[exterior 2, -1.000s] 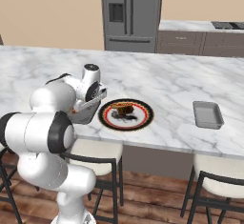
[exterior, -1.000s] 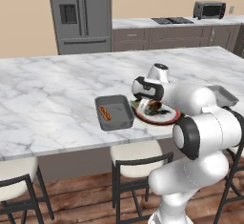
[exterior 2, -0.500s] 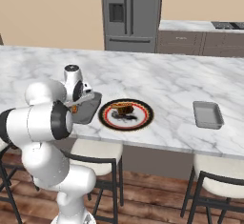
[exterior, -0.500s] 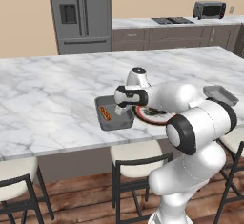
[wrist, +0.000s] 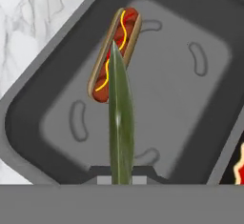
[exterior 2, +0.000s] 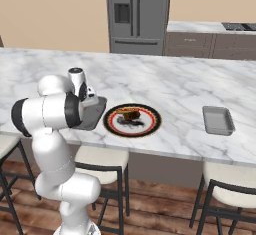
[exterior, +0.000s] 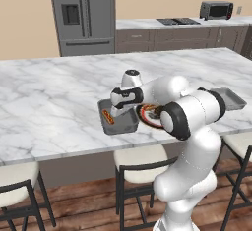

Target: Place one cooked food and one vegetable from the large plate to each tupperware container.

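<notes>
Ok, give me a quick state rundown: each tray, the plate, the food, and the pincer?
Near tray: holds a hot dog, otherwise bare.
Hot dog: lying flat in the near tray.
Green vegetable: clamped in the pincer, hanging over the near tray.
Pincer: shut on the green vegetable.
Large plate: on the counter, some food left on it.
Far tray: empty.

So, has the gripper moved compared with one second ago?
Yes. The gripper went left from above the large plate to above the tray holding the hot dog.
</notes>
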